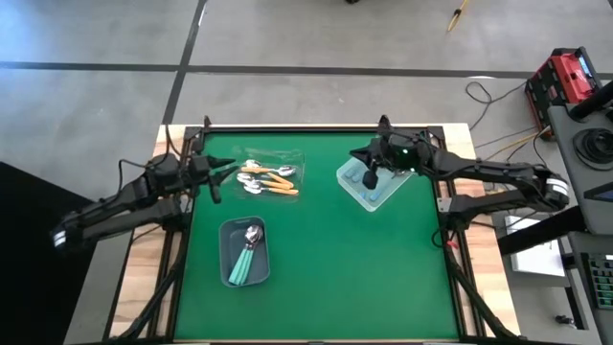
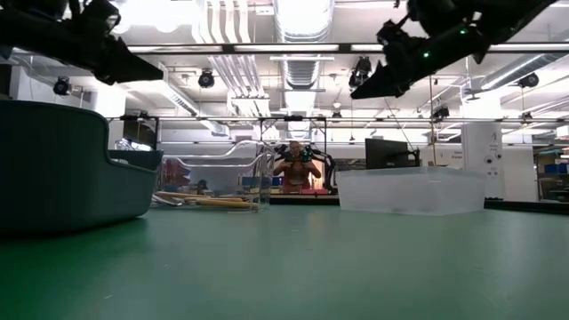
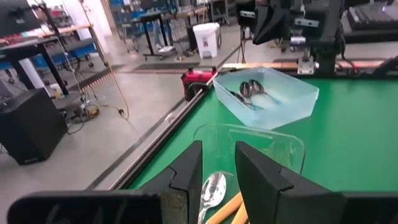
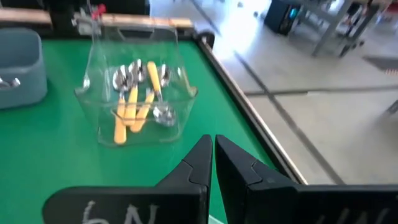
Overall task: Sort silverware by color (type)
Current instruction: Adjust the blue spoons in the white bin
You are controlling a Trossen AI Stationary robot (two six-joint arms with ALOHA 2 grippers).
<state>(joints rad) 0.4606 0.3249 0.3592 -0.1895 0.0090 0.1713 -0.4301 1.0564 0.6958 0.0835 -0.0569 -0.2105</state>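
Note:
Orange-handled spoons (image 1: 275,183) lie in a clear bin (image 1: 294,160) at the far middle of the green mat; the right wrist view shows them too (image 4: 134,102). Teal-handled spoons (image 1: 249,255) lie in a grey bin (image 1: 230,240) nearer the front. Blue-handled spoons (image 3: 249,92) lie in a pale blue bin (image 3: 292,99) at the far right. My left gripper (image 1: 230,172) (image 3: 217,149) hovers just left of the clear bin, open a little, with nothing between its fingers. My right gripper (image 1: 369,179) (image 4: 212,142) hangs above the pale blue bin, shut and empty.
A black frame rail (image 1: 316,127) runs along the mat's far edge. Open green mat (image 1: 364,268) lies at the front right. In the low view the grey bin (image 2: 62,164) stands close at the left, and both arms hang high above the table.

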